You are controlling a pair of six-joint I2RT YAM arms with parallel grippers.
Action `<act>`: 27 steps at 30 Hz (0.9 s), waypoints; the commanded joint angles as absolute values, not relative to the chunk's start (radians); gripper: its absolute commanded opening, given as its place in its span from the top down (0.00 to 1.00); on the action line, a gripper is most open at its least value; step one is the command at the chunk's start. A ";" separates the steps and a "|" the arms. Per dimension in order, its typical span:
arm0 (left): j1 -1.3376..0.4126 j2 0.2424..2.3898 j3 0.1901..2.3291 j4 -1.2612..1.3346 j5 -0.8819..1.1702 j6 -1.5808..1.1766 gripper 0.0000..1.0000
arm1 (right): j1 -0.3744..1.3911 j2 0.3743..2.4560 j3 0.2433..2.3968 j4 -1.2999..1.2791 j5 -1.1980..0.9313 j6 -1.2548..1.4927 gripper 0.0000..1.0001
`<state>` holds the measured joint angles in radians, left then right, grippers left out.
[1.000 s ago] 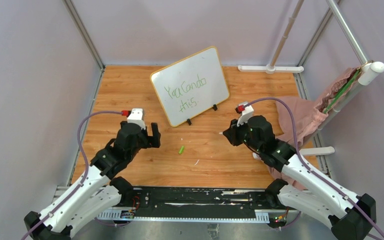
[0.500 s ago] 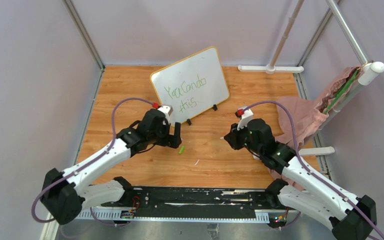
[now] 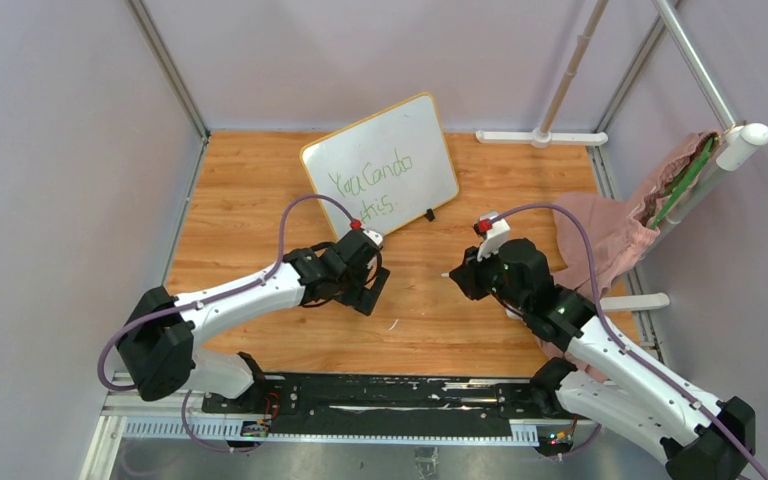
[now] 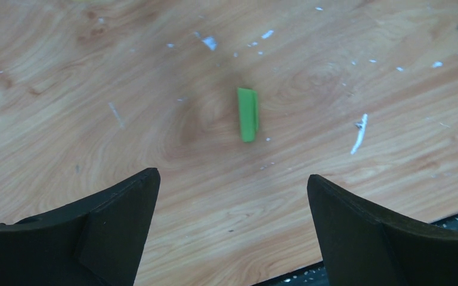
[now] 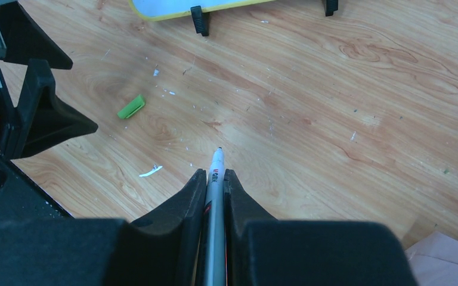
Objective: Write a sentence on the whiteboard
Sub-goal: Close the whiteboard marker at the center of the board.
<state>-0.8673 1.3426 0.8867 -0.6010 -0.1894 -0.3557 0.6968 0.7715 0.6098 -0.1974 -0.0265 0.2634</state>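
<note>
Your left hand [image 4: 231, 177] hangs wide open over the green cap [image 4: 247, 113] on the surface [image 4: 65, 89], and your right hand [image 5: 213, 173] is clamped on the marker [image 5: 216, 162].

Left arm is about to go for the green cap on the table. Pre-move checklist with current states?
1. Jaws of left gripper open: ok.
2. The green cap lies flat, roughly centred ahead of the fingertips: ok.
3. Height over the cap: several centimetres.
4. Grip of right gripper on the marker, tip bare: ok.
5. Arms apart in the top view: ok.
6. The sentence written on the whiteboard: ok.
</note>
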 commanded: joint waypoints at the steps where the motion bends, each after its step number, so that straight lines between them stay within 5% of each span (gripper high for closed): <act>1: -0.870 1.335 0.911 -0.595 -0.343 -0.395 0.00 | 0.709 0.752 0.604 -0.202 -0.013 0.246 1.00; 7: -0.866 1.292 0.865 -0.542 -0.443 -0.464 0.00 | 0.709 0.714 0.579 -0.174 -0.007 0.236 1.00; 15: -0.861 1.474 0.961 -0.619 -0.238 -0.390 0.06 | 0.710 0.712 0.577 -0.172 -0.013 0.233 1.00; 27: -0.861 1.541 0.971 -0.540 -0.128 -0.346 0.00 | 0.710 0.707 0.574 -0.172 -0.014 0.231 1.00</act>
